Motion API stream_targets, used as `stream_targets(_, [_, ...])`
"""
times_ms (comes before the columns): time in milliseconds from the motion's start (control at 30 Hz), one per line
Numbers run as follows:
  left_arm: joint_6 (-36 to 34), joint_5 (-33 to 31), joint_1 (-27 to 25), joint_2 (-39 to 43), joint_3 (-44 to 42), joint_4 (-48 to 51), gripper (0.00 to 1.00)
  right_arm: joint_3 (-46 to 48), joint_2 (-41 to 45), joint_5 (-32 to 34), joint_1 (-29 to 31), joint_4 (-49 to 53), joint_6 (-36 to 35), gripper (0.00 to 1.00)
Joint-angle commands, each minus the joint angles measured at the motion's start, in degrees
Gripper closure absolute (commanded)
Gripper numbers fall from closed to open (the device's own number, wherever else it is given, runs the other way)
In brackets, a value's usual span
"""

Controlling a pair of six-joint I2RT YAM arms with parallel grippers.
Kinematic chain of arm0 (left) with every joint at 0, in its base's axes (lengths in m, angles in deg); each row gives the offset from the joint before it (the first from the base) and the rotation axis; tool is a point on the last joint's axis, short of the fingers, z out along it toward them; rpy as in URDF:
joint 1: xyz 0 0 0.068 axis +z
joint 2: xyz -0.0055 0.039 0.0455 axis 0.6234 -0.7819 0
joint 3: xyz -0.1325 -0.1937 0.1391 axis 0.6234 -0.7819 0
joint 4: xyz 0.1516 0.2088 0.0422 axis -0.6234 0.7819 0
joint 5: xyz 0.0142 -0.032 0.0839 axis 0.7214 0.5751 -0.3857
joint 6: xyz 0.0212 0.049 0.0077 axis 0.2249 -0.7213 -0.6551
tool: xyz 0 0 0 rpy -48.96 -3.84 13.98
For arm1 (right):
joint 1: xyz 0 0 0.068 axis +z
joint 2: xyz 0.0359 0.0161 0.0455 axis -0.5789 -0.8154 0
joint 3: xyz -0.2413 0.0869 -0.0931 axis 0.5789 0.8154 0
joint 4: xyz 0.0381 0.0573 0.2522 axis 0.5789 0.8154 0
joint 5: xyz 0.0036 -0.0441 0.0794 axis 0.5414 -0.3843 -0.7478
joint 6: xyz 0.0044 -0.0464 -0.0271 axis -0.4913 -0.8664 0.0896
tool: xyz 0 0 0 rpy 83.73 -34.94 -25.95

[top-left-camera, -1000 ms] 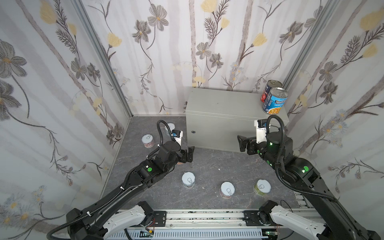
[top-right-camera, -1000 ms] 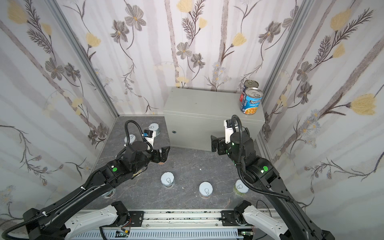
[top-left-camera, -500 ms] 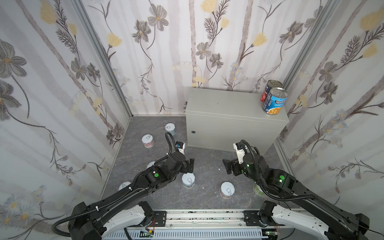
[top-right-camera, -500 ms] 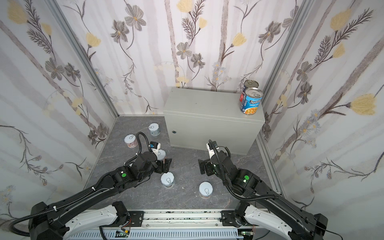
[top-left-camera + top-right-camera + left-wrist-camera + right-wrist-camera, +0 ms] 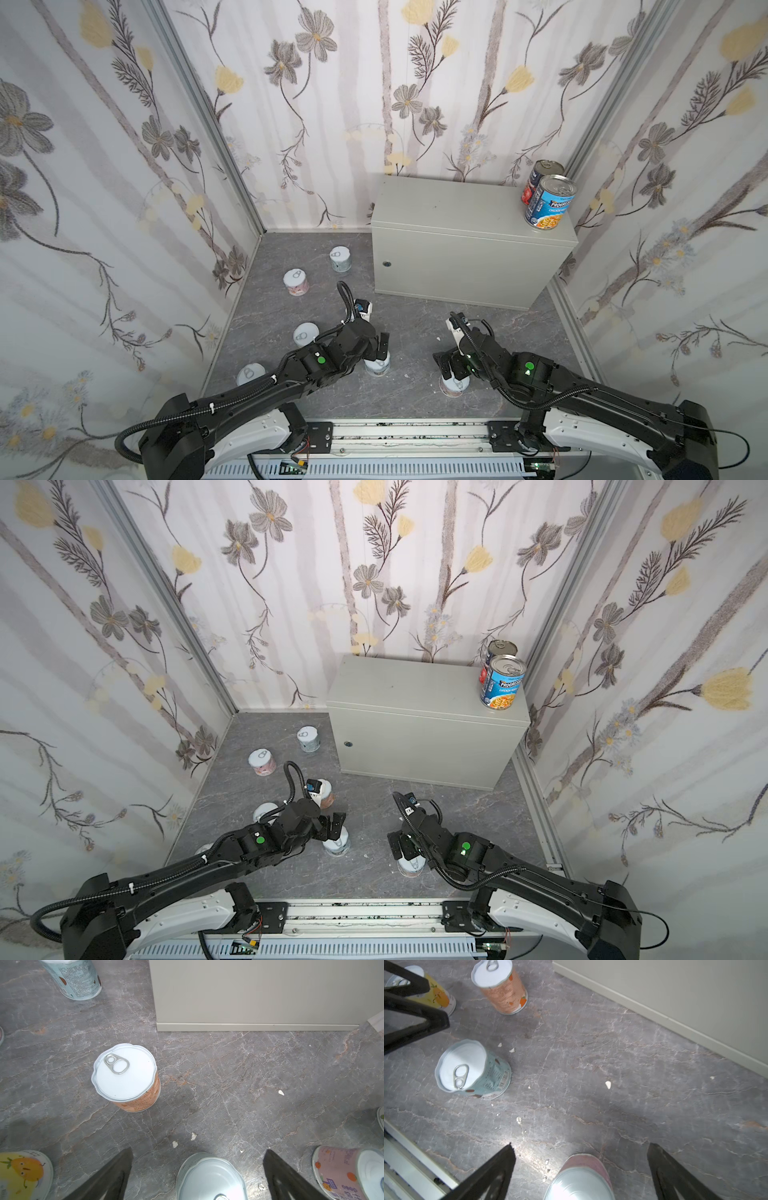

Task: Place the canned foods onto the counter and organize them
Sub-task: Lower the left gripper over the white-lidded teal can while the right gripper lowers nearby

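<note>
Two tall canned foods, a blue soup can (image 5: 548, 203) and a navy-and-red can (image 5: 540, 176), stand on the right end of the light-grey counter (image 5: 457, 208). Several short pull-tab cans stand on the dark floor. My left gripper (image 5: 376, 353) is open and low over a teal can (image 5: 377, 365). In the left wrist view the left gripper (image 5: 198, 1149) has that can's lid (image 5: 209, 1178) between its fingers, untouched. My right gripper (image 5: 453, 370) is open over a pink can (image 5: 455, 384). In the right wrist view the right gripper (image 5: 580, 1144) straddles that pink can (image 5: 581, 1176).
An orange can (image 5: 126, 1076) stands ahead of the left gripper, with a yellow can (image 5: 22, 1174) beside it. A second teal can (image 5: 340, 258) and a second pink can (image 5: 296, 281) stand near the counter's left front corner. Floral walls close three sides; a metal rail (image 5: 407, 432) runs along the front.
Both arms have dropped from beside the counter's front down and toward the rail. Each open gripper now hangs over a short can on the floor. No can has moved.
</note>
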Motion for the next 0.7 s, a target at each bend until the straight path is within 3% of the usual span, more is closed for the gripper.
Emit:
stream_targets(0, [2.26, 0.26, -0.55, -0.34, -1.12, -3.53, 0.00, 2.01, 0.05, -1.16, 0.86, -3.82, 3.55, 0.00])
stream_targets(333, [6.16, 0.57, -4.94, 1.44, -5.69, -3.11, 0.00, 4.65, 0.29, -2.16, 1.27, -6.90, 5.47, 0.00])
stream_targets(667, [7.38, -6.38, -11.11, -3.60, -6.36, -3.65, 0.00, 5.22, 1.09, -1.09, 1.27, -7.63, 5.14, 0.00])
